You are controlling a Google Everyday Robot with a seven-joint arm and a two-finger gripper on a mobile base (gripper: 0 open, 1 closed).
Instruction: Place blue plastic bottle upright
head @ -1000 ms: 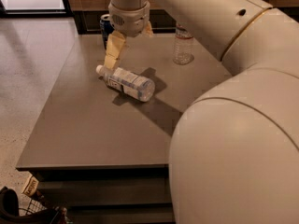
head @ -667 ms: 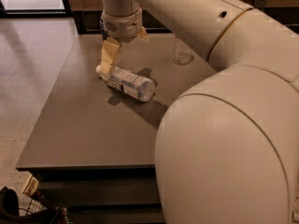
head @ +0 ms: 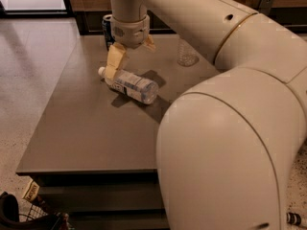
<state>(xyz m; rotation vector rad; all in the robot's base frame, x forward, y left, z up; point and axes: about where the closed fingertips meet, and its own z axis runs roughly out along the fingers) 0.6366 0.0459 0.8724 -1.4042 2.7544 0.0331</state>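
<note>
The blue plastic bottle [head: 130, 86] lies on its side on the grey table [head: 86, 128], white cap pointing left, pale label facing up. My gripper [head: 130, 54] hangs from above just behind the bottle's cap end. Its fingers stand apart. The long tan finger [head: 114, 63] reaches down to the bottle's neck and touches or nearly touches it. The other finger shows as a short tip to the right of the wrist. Nothing is held.
A dark blue soda can [head: 107, 28] stands at the table's back edge, just left of my wrist. The base of a taller clear bottle [head: 186, 55] stands at the back right, half hidden by my arm. My arm's large shell [head: 230, 143] covers the right side. A basket [head: 29, 214] sits on the floor at lower left.
My wrist has lowered toward the bottle's cap end. The bottle lies in the same place on its side.
</note>
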